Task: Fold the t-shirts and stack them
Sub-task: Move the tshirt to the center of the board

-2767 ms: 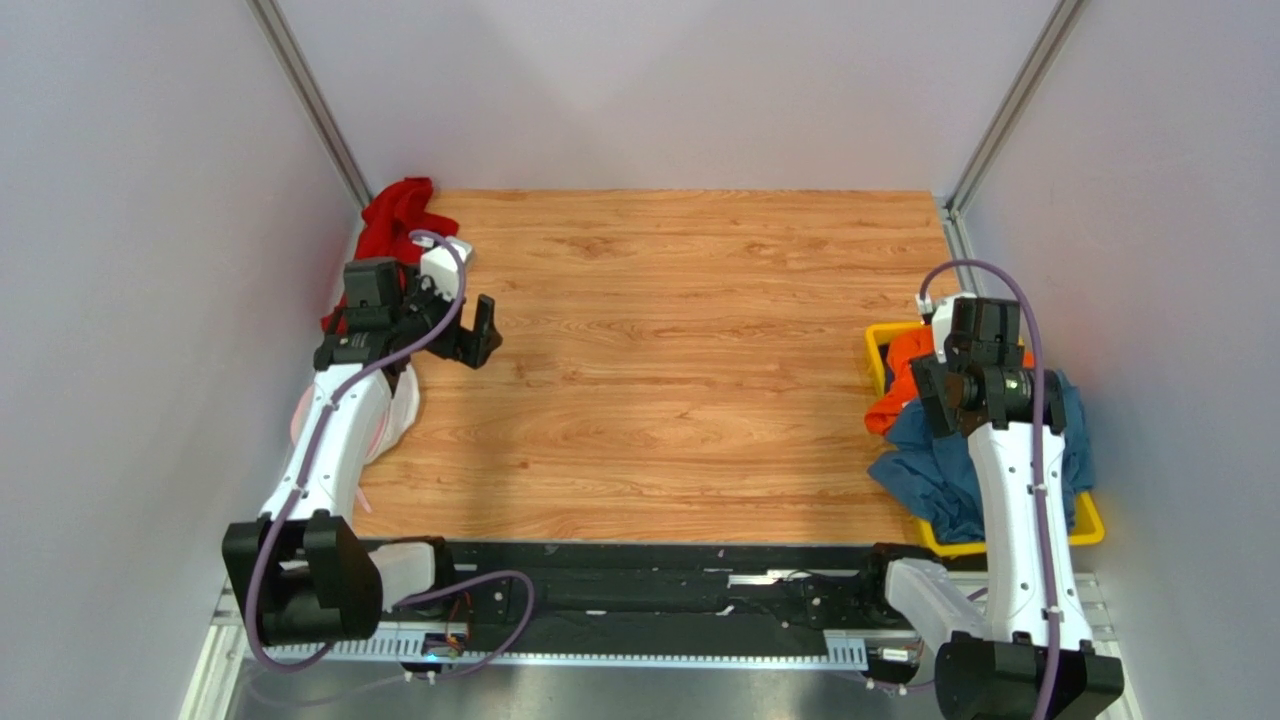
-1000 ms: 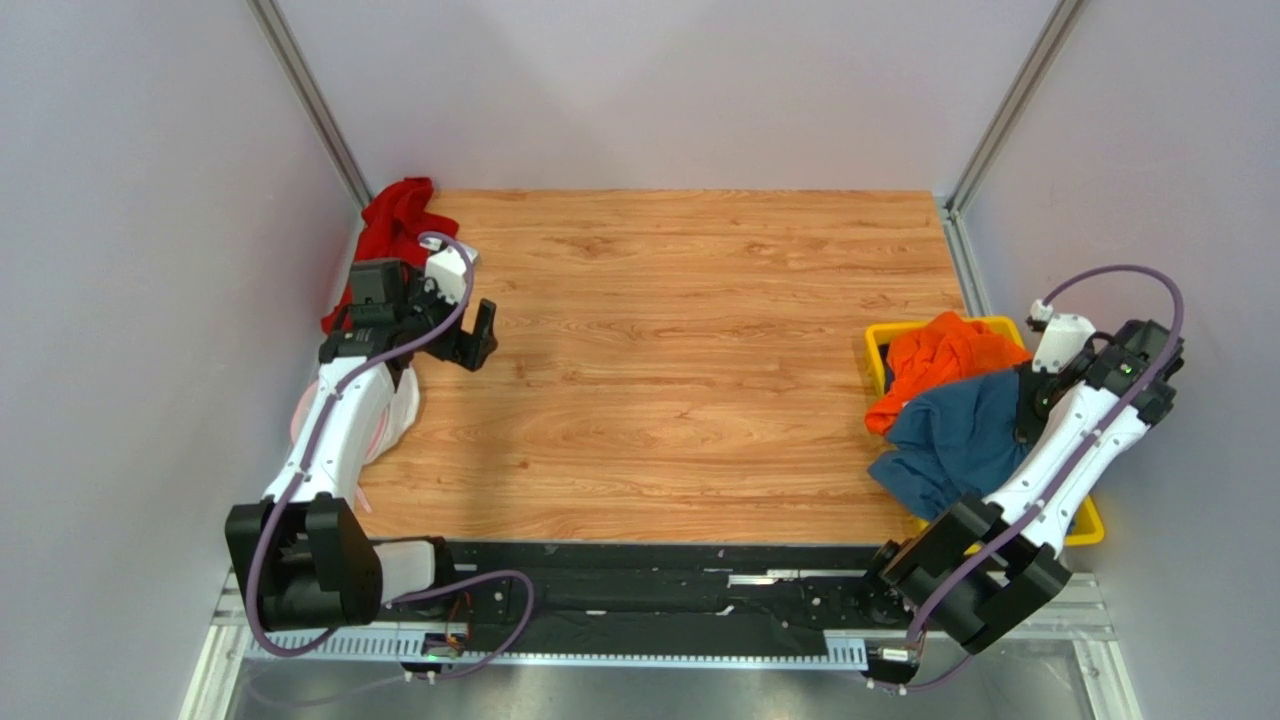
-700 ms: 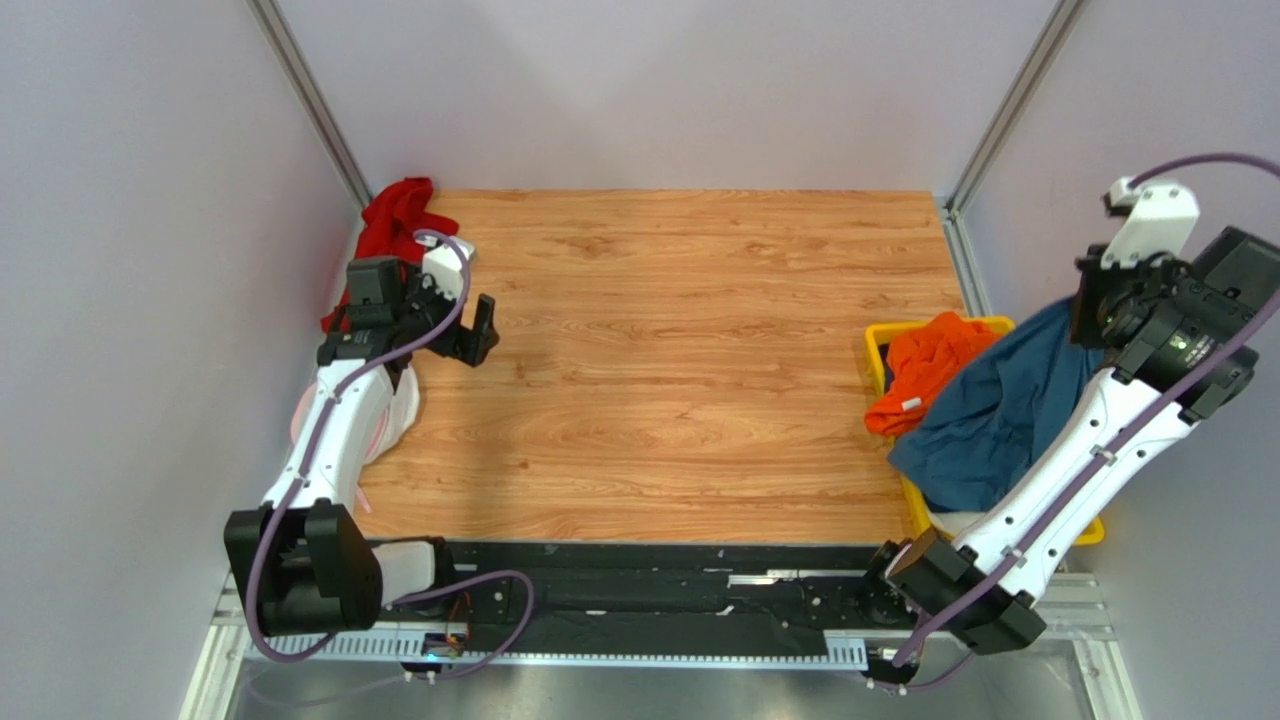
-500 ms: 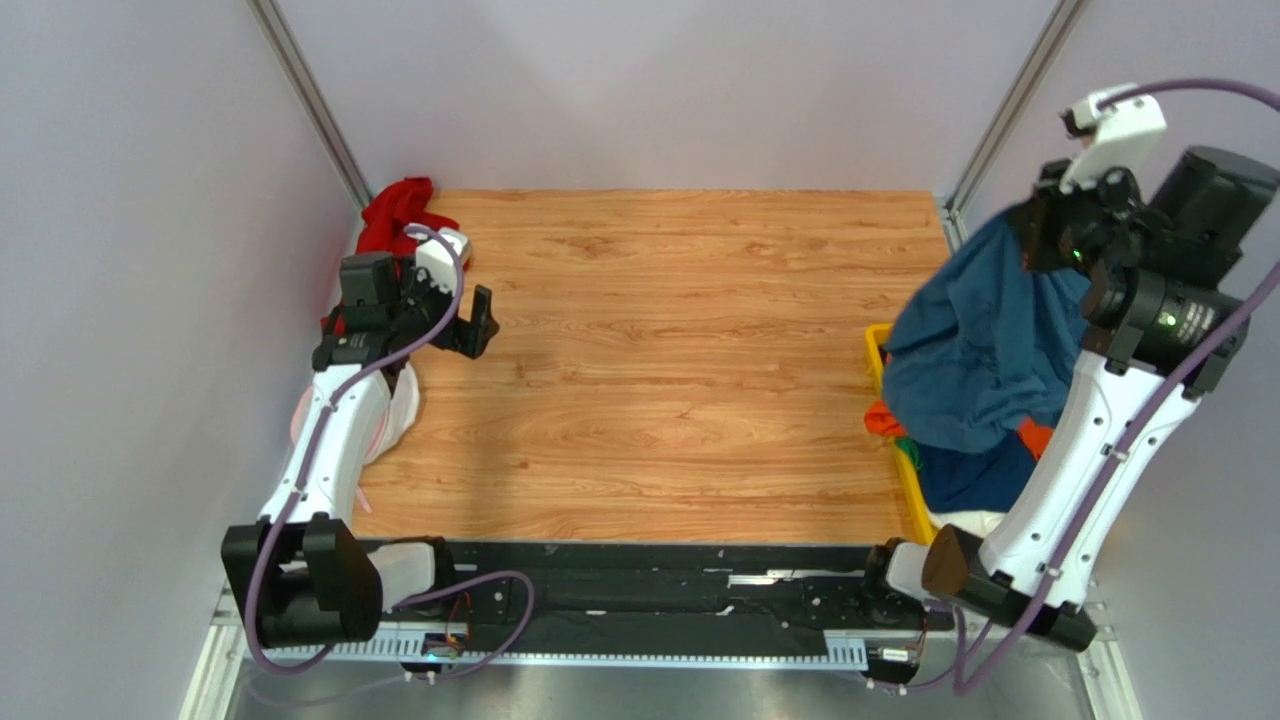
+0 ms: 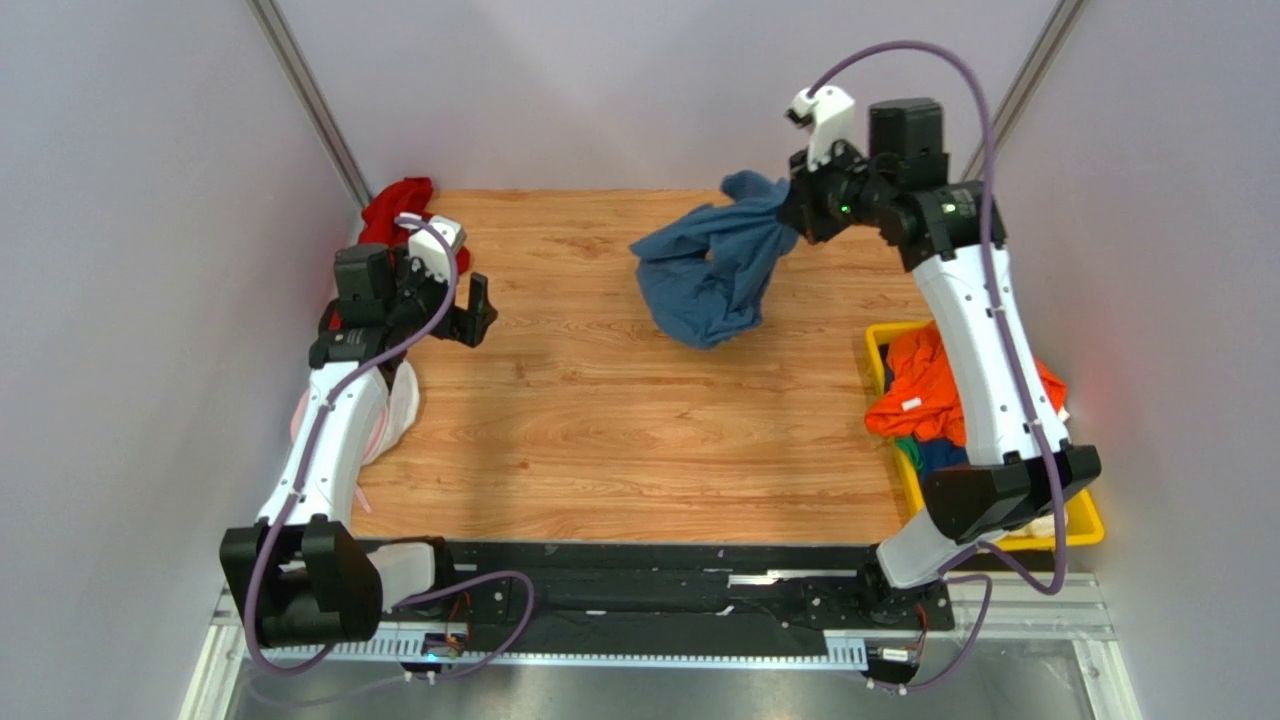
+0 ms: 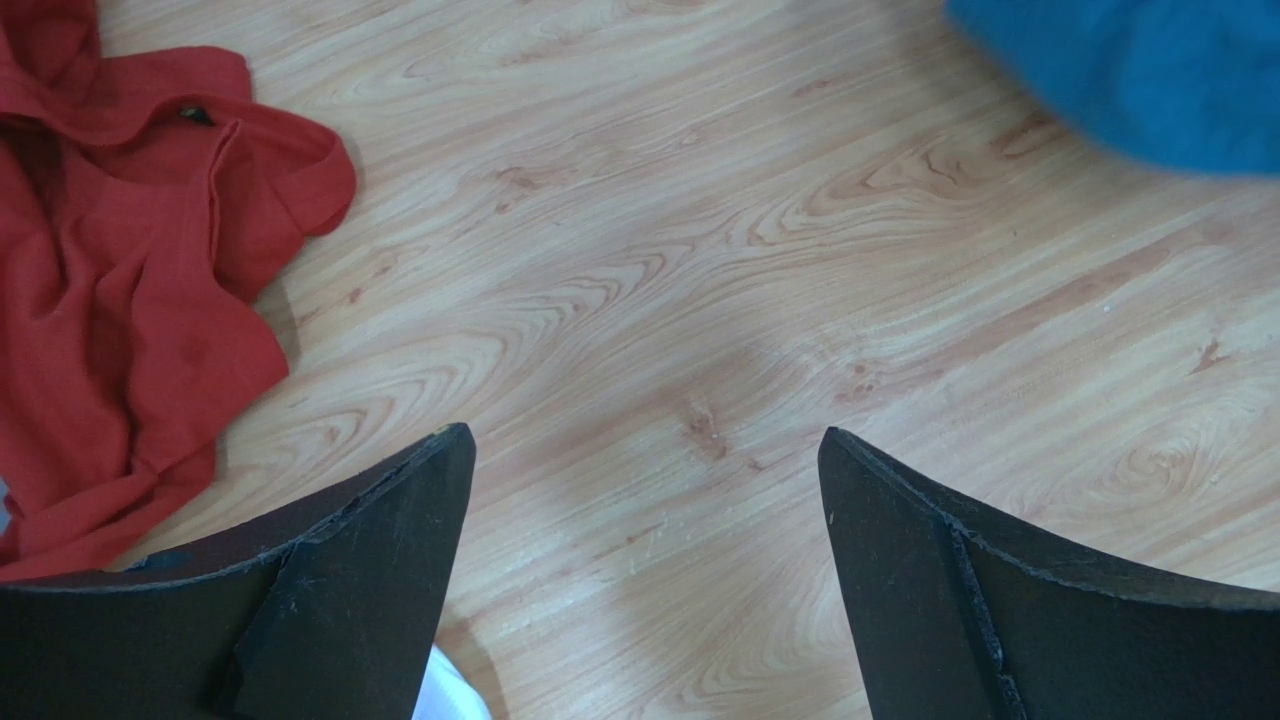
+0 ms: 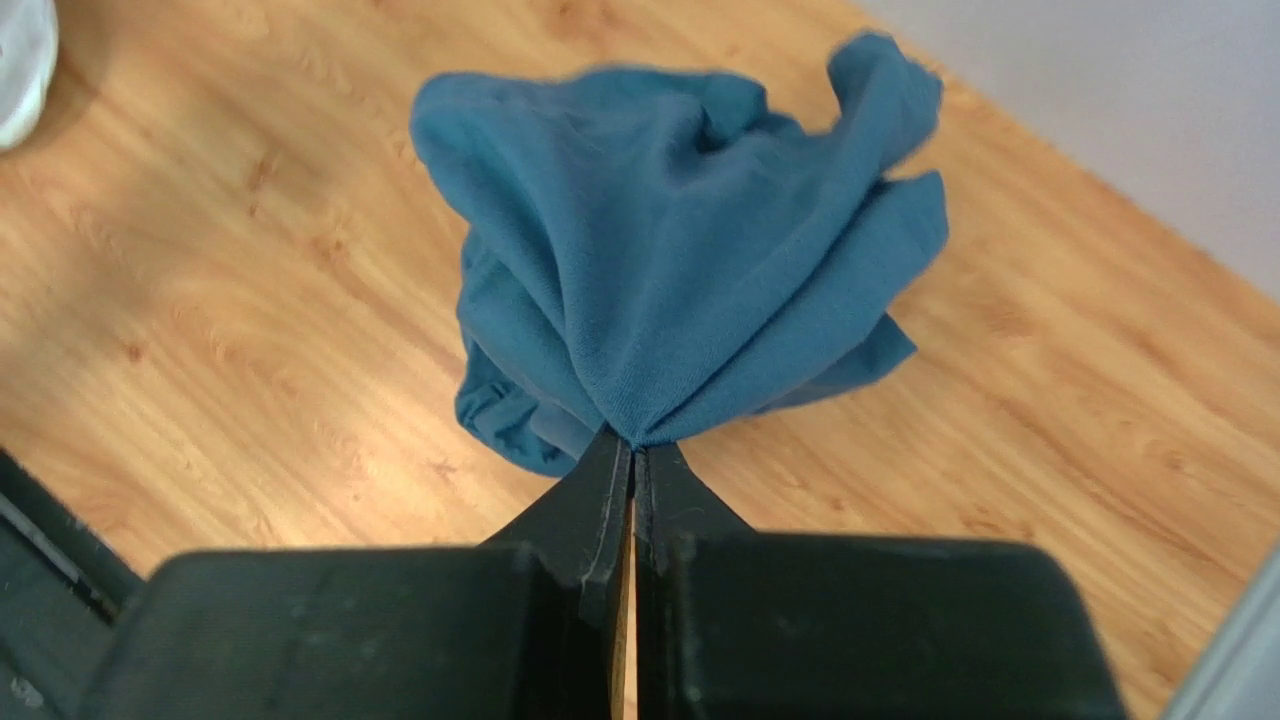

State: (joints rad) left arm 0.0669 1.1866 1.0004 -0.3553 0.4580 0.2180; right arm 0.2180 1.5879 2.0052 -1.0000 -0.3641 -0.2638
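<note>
Right jaws pinch blue shirt (image 7: 661,270) | yellow bin (image 5: 1088,522) (top view only)

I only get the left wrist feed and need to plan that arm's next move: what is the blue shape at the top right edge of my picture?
Observer: That is the blue t-shirt, hanging bunched from the right gripper over the far part of the table.
Operator: Is it properly gripped?
Observer: Yes, the right wrist view shows the fingers closed on a pinch of its cloth.
Operator: Any other shirts on that side?
Observer: An orange t-shirt lies in a yellow bin at the table's right edge.
</note>
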